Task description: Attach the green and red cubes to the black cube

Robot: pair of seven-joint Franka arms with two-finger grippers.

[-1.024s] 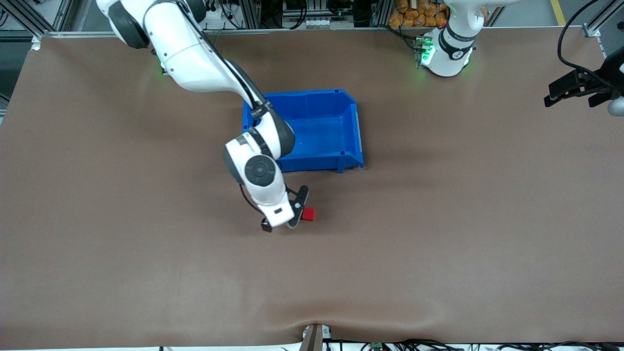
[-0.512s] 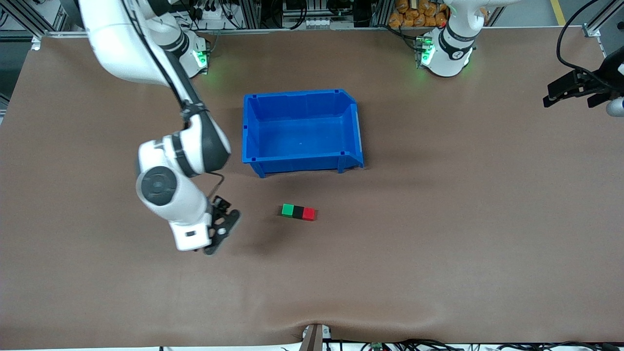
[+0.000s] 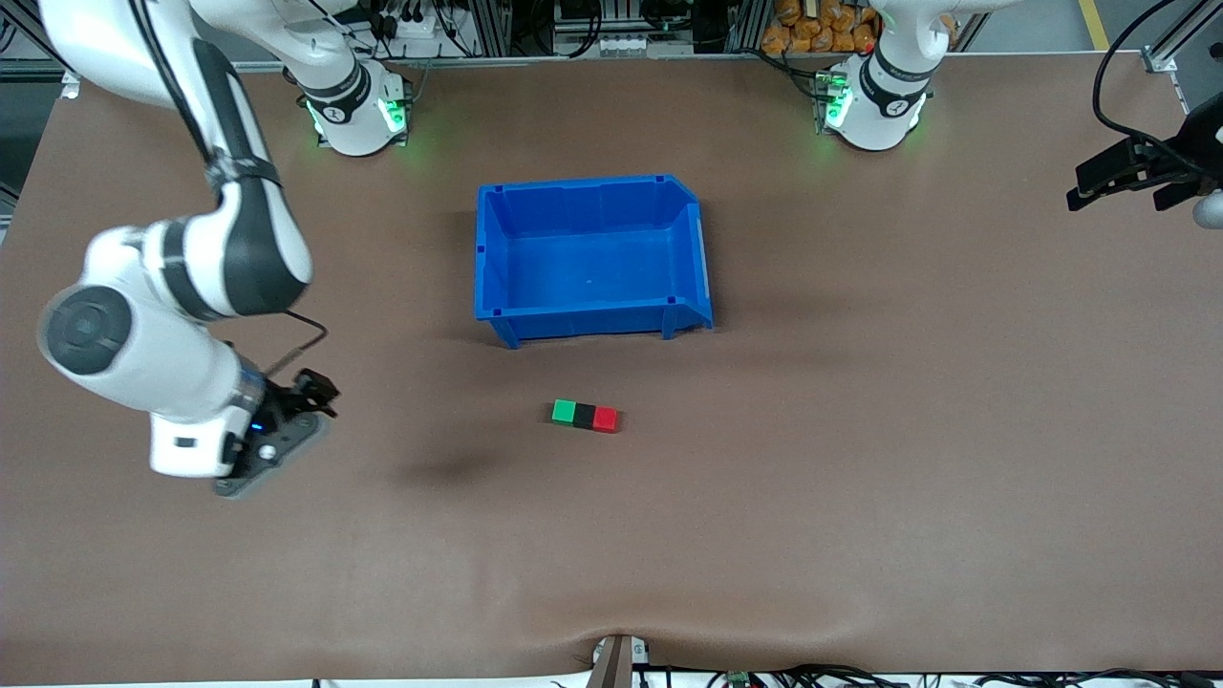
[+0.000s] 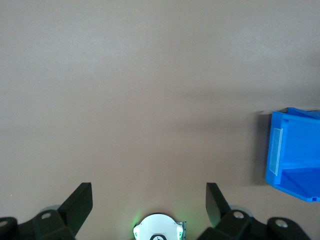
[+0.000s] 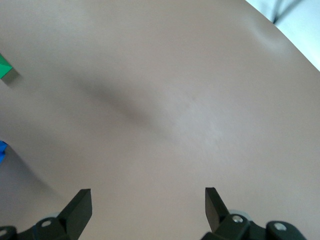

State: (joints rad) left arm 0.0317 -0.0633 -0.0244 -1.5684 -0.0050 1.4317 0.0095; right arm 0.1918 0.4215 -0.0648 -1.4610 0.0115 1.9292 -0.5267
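Note:
The green cube (image 3: 564, 412), the black cube (image 3: 584, 415) and the red cube (image 3: 605, 419) lie touching in a row on the brown table, black in the middle, nearer the front camera than the blue bin (image 3: 592, 320). My right gripper (image 3: 287, 432) is open and empty, up over bare table toward the right arm's end, well apart from the cubes. In the right wrist view its gripper (image 5: 146, 205) is open, and a corner of the green cube (image 5: 4, 67) shows at the edge. My left gripper (image 3: 1089, 186) waits at the left arm's end of the table; the left wrist view shows it (image 4: 149, 200) open and empty.
The blue bin is open-topped and empty; its wall (image 4: 277, 150) shows in the left wrist view, and a sliver of it (image 5: 2, 150) in the right wrist view. The left arm's base (image 4: 159, 229) shows between the left fingers. The brown table has a metal bracket at the front edge.
My right gripper has drawn away from the cubes toward the right arm's end of the table and risen, uncovering the green and black cubes. The left arm has not moved.

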